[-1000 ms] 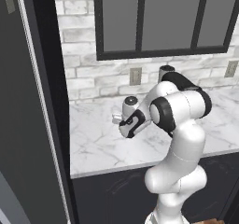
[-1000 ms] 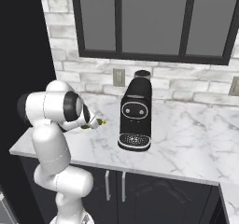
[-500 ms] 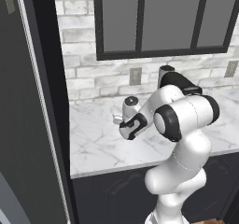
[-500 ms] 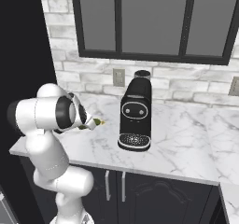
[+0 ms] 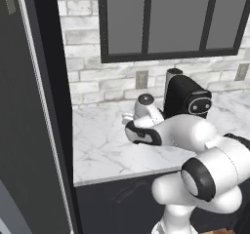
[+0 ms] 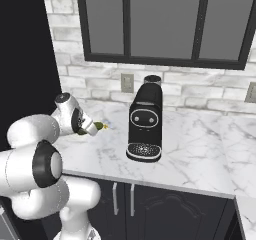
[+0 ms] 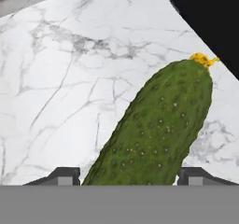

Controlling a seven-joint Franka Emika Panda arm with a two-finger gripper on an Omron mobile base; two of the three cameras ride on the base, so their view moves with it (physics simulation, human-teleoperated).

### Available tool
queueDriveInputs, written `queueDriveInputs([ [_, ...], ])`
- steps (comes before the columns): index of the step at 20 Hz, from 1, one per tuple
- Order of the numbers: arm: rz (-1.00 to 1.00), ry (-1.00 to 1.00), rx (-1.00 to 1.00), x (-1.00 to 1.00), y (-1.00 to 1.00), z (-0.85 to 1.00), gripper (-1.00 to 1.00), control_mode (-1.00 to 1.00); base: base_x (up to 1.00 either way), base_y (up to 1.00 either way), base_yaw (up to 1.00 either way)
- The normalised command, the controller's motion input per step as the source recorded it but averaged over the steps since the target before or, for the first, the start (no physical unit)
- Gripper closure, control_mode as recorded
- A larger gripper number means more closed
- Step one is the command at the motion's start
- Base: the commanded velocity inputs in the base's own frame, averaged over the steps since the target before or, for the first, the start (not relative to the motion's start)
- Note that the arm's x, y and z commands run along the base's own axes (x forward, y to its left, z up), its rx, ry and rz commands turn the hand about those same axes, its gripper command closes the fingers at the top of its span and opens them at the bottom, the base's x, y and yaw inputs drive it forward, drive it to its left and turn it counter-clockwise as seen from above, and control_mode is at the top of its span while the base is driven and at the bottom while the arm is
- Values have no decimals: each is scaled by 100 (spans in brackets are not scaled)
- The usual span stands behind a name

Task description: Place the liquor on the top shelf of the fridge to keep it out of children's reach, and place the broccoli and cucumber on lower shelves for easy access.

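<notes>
Left base view: the arm's elbow has swung lower and nearer the camera than a second ago, and the white forearm now lies almost level over the desk point(image 5: 102, 145). The wrist sits just left of the coffee machine point(image 5: 188, 99), a glossy black rounded body with a cylindrical top. The desk is white marble with grey veins; the wall behind is pale brick. The dark grey fridge point(image 5: 29, 130) door fills the left edge.

Right base view: the gripper point(image 6: 95, 129) has moved slightly up and away from the coffee machine point(image 6: 145, 126). The cucumber point(image 6: 99, 127) shows as a small green tip with a yellow end, poking from the hand toward the machine, above the desk point(image 6: 200, 149).

Hand view: the cucumber point(image 7: 156, 134) is dark green, pimpled, oblong, its long axis running away from the hand, yellow blossom end farthest, toward the machine's black base point(image 7: 210, 17). One dark fingertip point(image 7: 60, 175) stands at each side of it; jaws closed on the cucumber, held wide.
</notes>
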Motion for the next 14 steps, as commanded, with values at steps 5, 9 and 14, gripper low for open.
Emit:
queueDriveInputs([
  [5, 6, 0, 0, -62, -13, 78, 100, -100, 0, 0, 0],
  [9, 17, 0, 0, -77, -11, 50, 100, -100, 0, 0, 0],
  [14, 22, 0, -1, -96, -14, 28, 100, -100, 0, 0, 0],
])
